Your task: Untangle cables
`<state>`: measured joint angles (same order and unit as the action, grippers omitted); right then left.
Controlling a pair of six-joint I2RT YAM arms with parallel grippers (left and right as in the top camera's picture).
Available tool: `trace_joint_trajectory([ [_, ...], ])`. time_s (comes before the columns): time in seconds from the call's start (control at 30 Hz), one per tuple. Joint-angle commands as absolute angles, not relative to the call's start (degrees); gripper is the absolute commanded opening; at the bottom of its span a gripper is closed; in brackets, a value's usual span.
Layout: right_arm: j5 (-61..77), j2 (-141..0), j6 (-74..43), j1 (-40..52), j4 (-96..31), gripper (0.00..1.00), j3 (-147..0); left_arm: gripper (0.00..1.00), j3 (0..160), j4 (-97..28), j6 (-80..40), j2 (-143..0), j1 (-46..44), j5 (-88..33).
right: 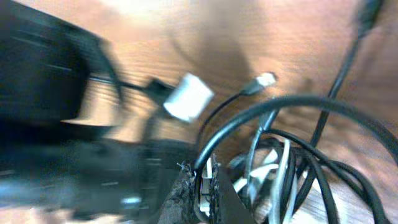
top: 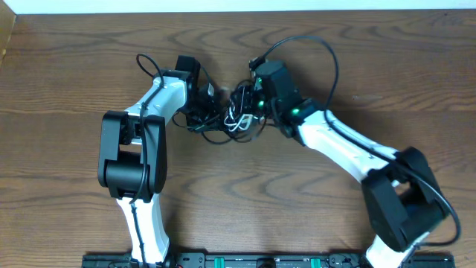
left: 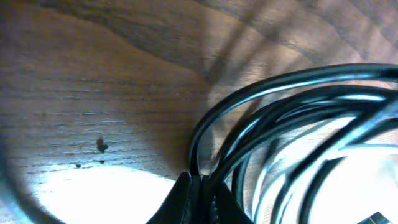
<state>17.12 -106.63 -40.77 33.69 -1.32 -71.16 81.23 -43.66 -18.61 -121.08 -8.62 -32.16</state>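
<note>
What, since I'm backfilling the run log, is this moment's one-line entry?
left jaws: shut on cables | right jaws: shut on cables | cables: tangled clump on table

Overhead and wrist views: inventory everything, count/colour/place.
cables: several black, one white; tangled heap at table centre
plugs: two visible, one white block, one small pale tip; beside the heap
table: one, brown wood; under everything
left arm: one, white and black; left of heap
right arm: one, white and black; right of heap
left gripper: fingers closed on black cables
right gripper: fingers closed on a black cable
</note>
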Motion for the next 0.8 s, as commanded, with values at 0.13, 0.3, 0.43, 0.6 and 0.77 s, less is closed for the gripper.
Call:
trace_joint_trajectory([
  [0.13, 25.23, -104.25, -39.22, 31.31, -1.91, 0.01, -72.03, 0.08, 81.52, -44.03, -18.28, -122.26, -8.43, -30.79],
  [0.3, 29.02, -104.25, -33.89, 31.31, -1.91, 0.01, -72.03, 0.08, 81.52, -43.90, -18.26, -122.26, -8.43, -30.30],
  [0.43, 43.99, -104.25, -24.12, 30.44, 0.78, 0.01, -72.03, 0.08, 81.52, -43.44, -18.28, -122.26, -8.43, -27.09],
  [0.6, 49.54, -104.25, -30.04, 26.28, 5.74, 0.01, -72.03, 0.08, 81.52, -43.16, -18.31, -122.26, -8.36, -24.32],
  [0.77, 58.26, -104.25, -36.84, 21.80, 13.41, 0.01, -72.03, 0.08, 81.52, -43.16, -18.31, -122.26, -8.36, -24.32],
])
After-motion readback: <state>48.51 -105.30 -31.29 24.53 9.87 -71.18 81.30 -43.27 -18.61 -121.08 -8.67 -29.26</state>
